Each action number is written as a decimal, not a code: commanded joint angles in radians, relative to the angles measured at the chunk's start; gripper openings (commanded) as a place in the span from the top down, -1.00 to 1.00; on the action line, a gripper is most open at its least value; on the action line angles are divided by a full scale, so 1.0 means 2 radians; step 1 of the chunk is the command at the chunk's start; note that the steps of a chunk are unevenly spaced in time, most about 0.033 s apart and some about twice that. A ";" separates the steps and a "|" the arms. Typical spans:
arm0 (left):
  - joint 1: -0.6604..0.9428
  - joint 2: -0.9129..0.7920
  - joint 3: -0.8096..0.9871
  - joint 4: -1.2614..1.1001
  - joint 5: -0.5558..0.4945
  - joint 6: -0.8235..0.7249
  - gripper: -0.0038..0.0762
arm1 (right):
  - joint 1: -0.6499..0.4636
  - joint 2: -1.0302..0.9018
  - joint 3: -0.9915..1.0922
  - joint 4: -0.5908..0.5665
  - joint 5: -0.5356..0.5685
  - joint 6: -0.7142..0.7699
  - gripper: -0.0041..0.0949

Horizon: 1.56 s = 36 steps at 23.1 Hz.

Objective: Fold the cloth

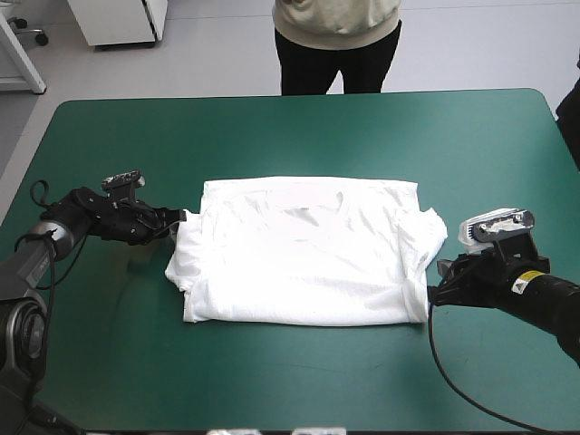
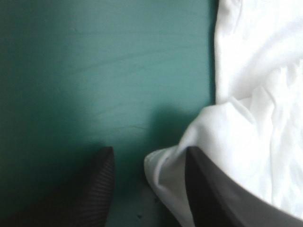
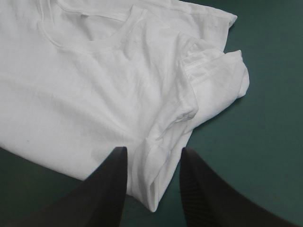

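You see the white T-shirt [image 1: 304,254] lying flat mid-table on the teal-green cover [image 1: 272,127] — soft, faintly creased, roughly rectangular, sleeves bunched. The left gripper [image 1: 179,219] at its 9 o'clock and the right gripper [image 1: 434,292] at 4 o'clock stand parted — the left straddling a cloth edge, the right hovering well above.

"What do you have on screen apart from the job?"

"From the high view I see the tabletop [image 1: 299,127] under its teal-green cover [image 1: 109,362], plain and smooth. Its far edge runs across 12 o'clock, with rounded corners at 10 and 2, and the side edges slant away toward 9 and 3."
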 commanded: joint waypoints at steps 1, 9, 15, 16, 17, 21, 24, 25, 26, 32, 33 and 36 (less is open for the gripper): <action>-0.002 -0.019 -0.014 -0.016 -0.017 0.008 0.03 | -0.004 0.003 -0.018 0.008 -0.026 0.000 0.21; -0.043 0.004 -0.014 -0.015 -0.043 0.029 0.20 | -0.004 0.028 -0.018 0.015 -0.035 -0.008 0.21; -0.045 0.003 -0.016 0.012 -0.047 0.028 0.93 | -0.004 0.029 -0.018 0.031 -0.032 -0.008 0.21; -0.045 0.002 -0.020 0.015 -0.043 0.028 0.93 | -0.004 0.029 -0.018 0.031 -0.032 -0.008 0.21; -0.045 -0.002 -0.025 0.018 -0.038 0.028 0.93 | -0.004 0.029 -0.018 0.032 -0.032 -0.008 0.21; -0.045 -0.029 -0.059 0.056 -0.016 0.009 0.93 | -0.004 0.029 -0.018 0.032 -0.033 -0.008 0.21; -0.047 -0.043 -0.078 0.054 0.016 0.009 0.93 | -0.004 0.029 -0.018 0.032 -0.033 -0.009 0.21; -0.047 -0.046 -0.082 0.051 0.030 0.009 0.93 | -0.004 0.029 -0.018 0.032 -0.033 -0.009 0.21; -0.050 -0.050 -0.087 0.051 0.042 0.010 0.93 | -0.004 0.029 -0.018 0.032 -0.033 -0.009 0.21; -0.116 -0.052 -0.096 0.051 0.103 0.011 0.93 | -0.004 0.029 -0.018 0.027 -0.033 -0.011 0.21; -0.129 -0.052 -0.096 0.052 0.105 0.011 0.93 | -0.004 0.029 -0.018 0.027 -0.033 -0.012 0.21; -0.183 -0.041 -0.096 0.053 0.090 0.011 0.93 | -0.004 0.029 -0.018 0.028 -0.033 -0.012 0.21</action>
